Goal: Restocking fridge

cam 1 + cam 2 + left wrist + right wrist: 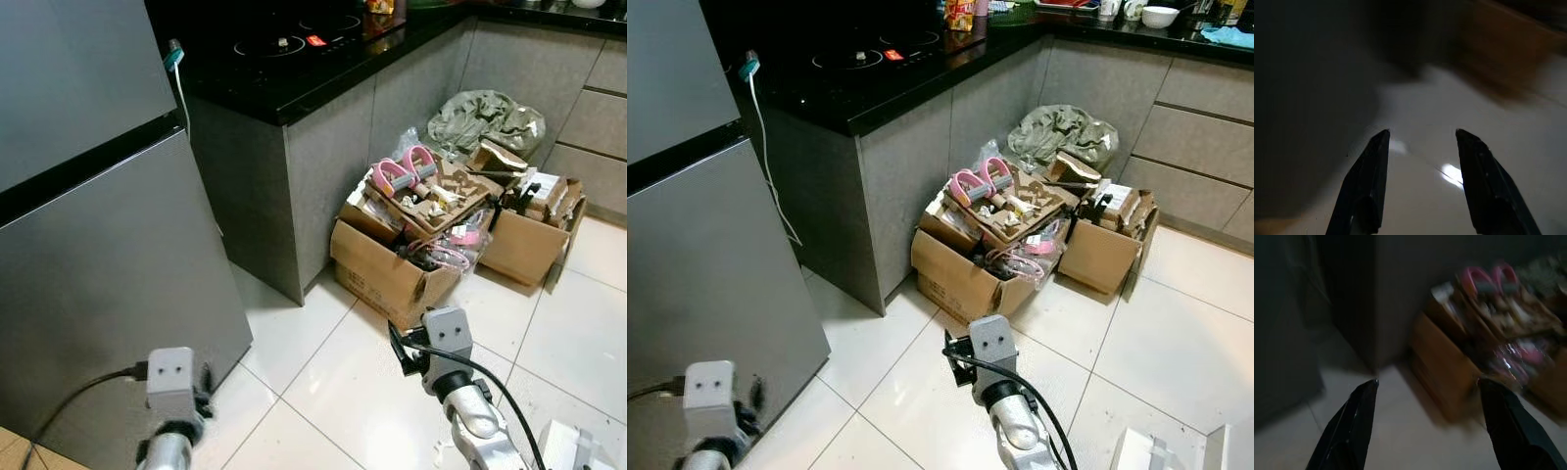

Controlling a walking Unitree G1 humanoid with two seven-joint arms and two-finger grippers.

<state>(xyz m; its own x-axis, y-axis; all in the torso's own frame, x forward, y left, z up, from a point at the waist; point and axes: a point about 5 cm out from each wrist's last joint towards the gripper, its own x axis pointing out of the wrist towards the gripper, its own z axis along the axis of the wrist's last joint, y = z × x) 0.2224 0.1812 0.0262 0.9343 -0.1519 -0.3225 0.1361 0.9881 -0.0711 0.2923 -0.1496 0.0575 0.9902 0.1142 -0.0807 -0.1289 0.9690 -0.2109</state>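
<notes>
Standing shut, the fridge [88, 245] lies just ahead-left of the left claw [1422, 142], nearer than the right claw [1427, 387], both claws apart and empty.

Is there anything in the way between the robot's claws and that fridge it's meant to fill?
Nothing visible blocks it. The fridge stands shut at the robot's left, with bare floor tiles before it. The cardboard boxes sit off to the right. Left gripper and right gripper are open and hold nothing.

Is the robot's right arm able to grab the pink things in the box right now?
Probably not yet. The right gripper is open and empty, but bare tiled floor lies between it and the pink things atop the box.
</notes>
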